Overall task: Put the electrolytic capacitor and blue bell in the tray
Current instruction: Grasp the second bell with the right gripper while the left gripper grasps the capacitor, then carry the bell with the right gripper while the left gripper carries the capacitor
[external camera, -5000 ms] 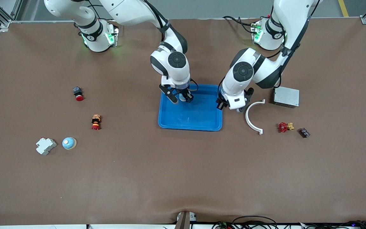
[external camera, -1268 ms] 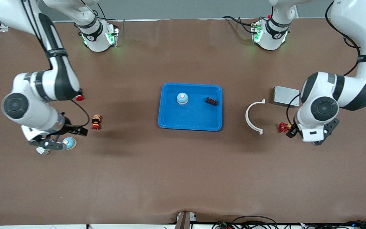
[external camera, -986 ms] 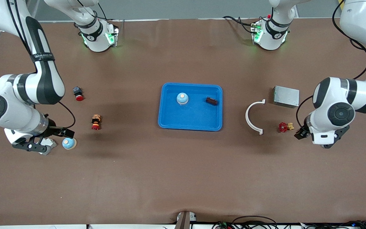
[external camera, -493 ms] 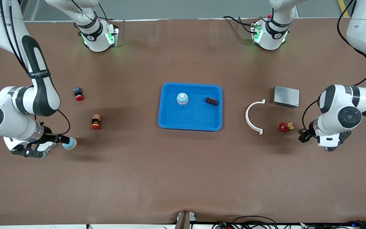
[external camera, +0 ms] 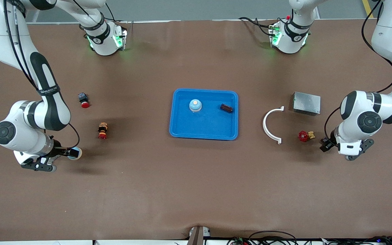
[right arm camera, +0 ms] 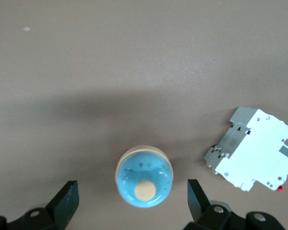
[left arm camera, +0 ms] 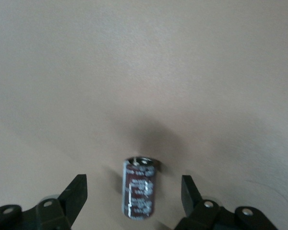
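The blue tray (external camera: 202,131) lies at mid-table with a blue bell (external camera: 195,105) and a dark capacitor (external camera: 226,108) in it. My right gripper (external camera: 68,152) hangs open over a second blue bell (external camera: 78,153) at the right arm's end. In the right wrist view that bell (right arm camera: 144,182) sits between the spread jaws, untouched. My left gripper (external camera: 328,145) hangs open at the left arm's end over a second capacitor. That capacitor is hidden in the front view. In the left wrist view it (left arm camera: 140,194) lies between the spread jaws, untouched.
A white circuit breaker (right arm camera: 252,148) lies beside the second bell. A red push button (external camera: 83,100) and a red-orange part (external camera: 102,130) lie between bell and tray. A white curved bracket (external camera: 272,125), a grey metal box (external camera: 306,103) and a red valve (external camera: 305,136) lie near the left gripper.
Both arms left the tray, leaving a bell and a capacitor in it, and swung out to the table's ends. The right gripper has settled over the second bell; the left gripper has moved over the second capacitor.
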You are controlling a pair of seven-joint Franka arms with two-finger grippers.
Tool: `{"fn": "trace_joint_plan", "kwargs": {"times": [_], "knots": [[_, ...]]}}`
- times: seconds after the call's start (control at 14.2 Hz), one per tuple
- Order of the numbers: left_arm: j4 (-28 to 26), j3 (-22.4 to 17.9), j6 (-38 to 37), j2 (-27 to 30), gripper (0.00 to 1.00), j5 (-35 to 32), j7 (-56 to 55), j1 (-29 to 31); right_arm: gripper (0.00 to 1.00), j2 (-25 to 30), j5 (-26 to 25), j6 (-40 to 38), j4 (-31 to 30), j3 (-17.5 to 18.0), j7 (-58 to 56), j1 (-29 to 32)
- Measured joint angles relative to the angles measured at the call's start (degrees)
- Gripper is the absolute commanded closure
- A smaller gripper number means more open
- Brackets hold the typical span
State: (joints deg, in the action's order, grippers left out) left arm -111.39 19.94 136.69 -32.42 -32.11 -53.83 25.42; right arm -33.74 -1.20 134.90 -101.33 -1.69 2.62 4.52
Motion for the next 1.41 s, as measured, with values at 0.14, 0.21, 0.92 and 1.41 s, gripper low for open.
{"fn": "trace_joint_plan", "kwargs": {"times": [0.14,0.21,0.92,1.41], "knots": [[-0.2,-0.01,0.84,-0.36,0.25,-0.31,0.04,1.0,0.0,-0.73,0.03,2.36,-1.12,0.04,-1.53,1.09],[-0.31,0.0,0.98,-0.45,0.33,-0.31,0.04,1.19,0.0,-0.88,0.06,3.08,-1.68,0.05,-1.97,1.48],[-0.43,0.7,1.26,-0.39,1.0,-0.32,-0.25,1.2,0.0,-1.79,3.03,8.26,-4.98,0.6,-2.23,1.75],[-0.4,4.31,-1.8,3.59,1.0,-0.32,-0.37,1.18,0.0,-3.67,3.17,10.86,-4.99,0.9,-2.23,1.73]]}}
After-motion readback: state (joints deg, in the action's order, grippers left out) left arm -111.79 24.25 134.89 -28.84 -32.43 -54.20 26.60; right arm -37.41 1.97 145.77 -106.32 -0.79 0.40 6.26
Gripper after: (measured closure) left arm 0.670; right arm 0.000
